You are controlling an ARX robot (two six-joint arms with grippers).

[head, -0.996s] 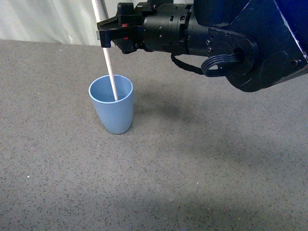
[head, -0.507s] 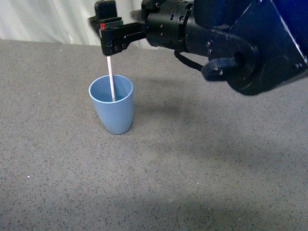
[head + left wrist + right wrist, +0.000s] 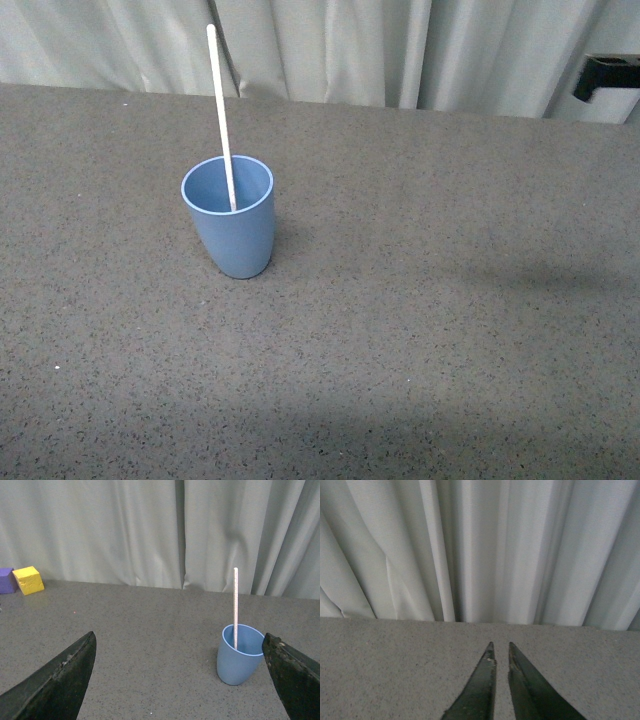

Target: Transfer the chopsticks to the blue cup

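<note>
Two tools grip nothing: the left tool (image 3: 178, 634) is spread wide open facing the blue cup (image 3: 232, 230), which stands left of centre on the grey bench (image 3: 420, 330) with the cream-white chopstick (image 3: 221, 115) nearly upright inside it, and the right tool (image 3: 500, 645) is nearly closed.

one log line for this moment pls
chopsticks: standing in blue cup | left gripper: open, empty | right gripper: nearly shut, empty | status: transfer done
</note>
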